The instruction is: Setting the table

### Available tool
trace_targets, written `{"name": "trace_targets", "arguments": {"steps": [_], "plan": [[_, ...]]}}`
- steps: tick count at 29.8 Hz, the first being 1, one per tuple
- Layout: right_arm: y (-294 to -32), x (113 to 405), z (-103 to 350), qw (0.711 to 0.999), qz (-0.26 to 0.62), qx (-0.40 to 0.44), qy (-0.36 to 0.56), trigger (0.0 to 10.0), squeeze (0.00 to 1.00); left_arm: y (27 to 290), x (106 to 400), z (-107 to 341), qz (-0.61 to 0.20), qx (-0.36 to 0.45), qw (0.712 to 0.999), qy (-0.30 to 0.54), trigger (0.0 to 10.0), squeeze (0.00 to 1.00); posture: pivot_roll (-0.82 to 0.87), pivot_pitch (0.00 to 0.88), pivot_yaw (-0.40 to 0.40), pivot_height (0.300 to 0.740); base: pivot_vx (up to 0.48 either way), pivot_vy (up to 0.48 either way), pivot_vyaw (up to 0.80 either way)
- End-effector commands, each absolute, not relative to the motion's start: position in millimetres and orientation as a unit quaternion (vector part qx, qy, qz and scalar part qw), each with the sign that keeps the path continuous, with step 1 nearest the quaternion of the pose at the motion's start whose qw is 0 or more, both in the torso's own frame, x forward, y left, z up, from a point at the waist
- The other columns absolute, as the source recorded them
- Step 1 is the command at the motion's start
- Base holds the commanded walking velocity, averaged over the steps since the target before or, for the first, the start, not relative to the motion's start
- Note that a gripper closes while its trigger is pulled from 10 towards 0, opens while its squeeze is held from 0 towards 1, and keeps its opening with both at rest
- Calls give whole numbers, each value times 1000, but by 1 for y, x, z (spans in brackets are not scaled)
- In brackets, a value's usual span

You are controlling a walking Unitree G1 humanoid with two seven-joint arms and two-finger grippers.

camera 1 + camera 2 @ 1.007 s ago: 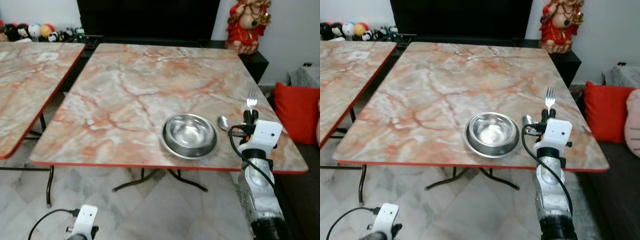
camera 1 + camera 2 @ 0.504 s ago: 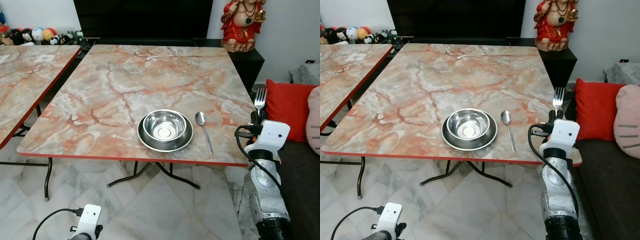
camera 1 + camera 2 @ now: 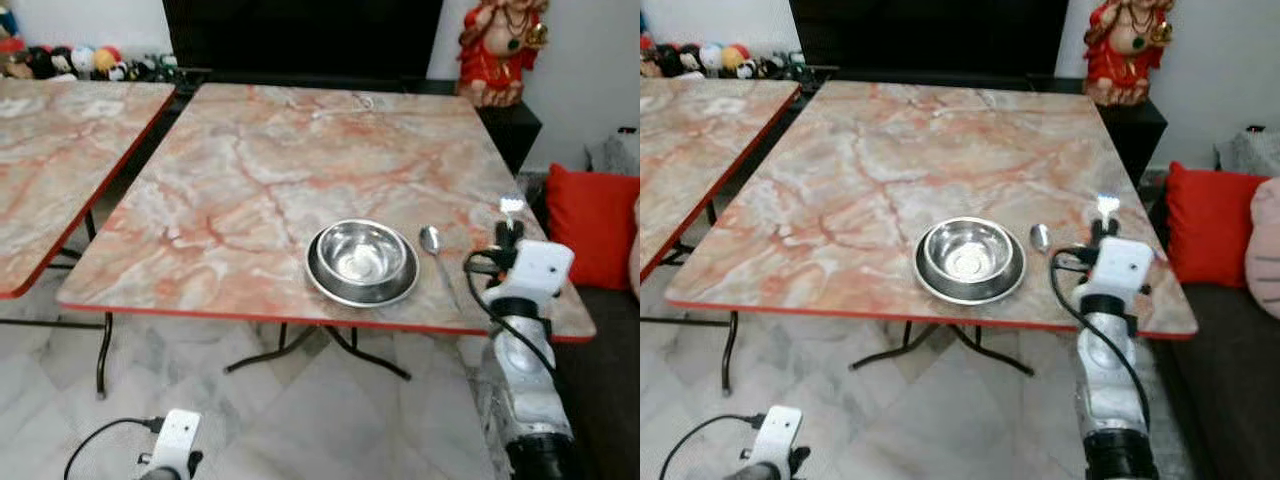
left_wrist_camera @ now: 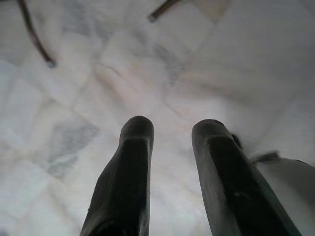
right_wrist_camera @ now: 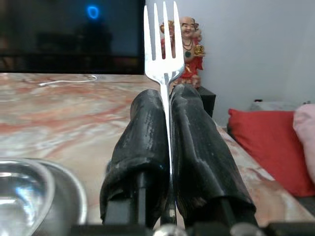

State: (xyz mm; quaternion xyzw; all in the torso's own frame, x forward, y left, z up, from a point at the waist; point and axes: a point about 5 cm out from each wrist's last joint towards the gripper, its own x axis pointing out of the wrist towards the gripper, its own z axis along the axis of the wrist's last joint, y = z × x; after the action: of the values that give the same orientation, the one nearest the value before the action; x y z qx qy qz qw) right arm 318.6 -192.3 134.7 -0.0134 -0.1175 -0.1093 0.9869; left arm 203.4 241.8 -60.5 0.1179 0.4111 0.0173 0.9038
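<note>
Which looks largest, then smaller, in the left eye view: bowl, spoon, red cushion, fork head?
1. Red cushion, cut by the frame edge
2. Bowl, close in apparent size, so this order is unsure
3. Spoon
4. Fork head, blurred, above the right gripper

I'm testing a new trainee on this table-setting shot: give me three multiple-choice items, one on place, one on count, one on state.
1. Where does the spoon lie?
A. inside the bowl
B. on the table beside the bowl, on the robot's right
C. on the floor

2. How many forks are seen?
A. one
B. two
C. three

3. How is the right claw?
A. open, nothing in it
B. shut on the spoon
C. shut on the fork, tines up

Answers: 1 B, it lies next to the bowl; 2 A, one fork; 3 C, the fingers clamp its handle.
</note>
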Motion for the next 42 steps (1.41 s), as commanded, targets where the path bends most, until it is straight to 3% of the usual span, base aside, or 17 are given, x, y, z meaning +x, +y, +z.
{"name": "trace_targets", "arguments": {"steps": [1, 16, 42], "plan": [[-200, 318, 137, 985, -121, -15, -120, 10000, 0, 236, 201, -64, 13, 113, 900, 421, 10000, 0, 30, 26, -10, 740, 0, 0, 0], [-198, 317, 136, 986, -119, -17, -118, 10000, 0, 237, 203, -62, 13, 110, 902, 417, 10000, 0, 25, 45, -2, 740, 0, 0, 0], [-195, 320, 136, 986, -116, -16, -120, 10000, 0, 238, 205, -61, 16, 113, 905, 410, 10000, 0, 41, 12, -8, 740, 294, 0, 0]]}}
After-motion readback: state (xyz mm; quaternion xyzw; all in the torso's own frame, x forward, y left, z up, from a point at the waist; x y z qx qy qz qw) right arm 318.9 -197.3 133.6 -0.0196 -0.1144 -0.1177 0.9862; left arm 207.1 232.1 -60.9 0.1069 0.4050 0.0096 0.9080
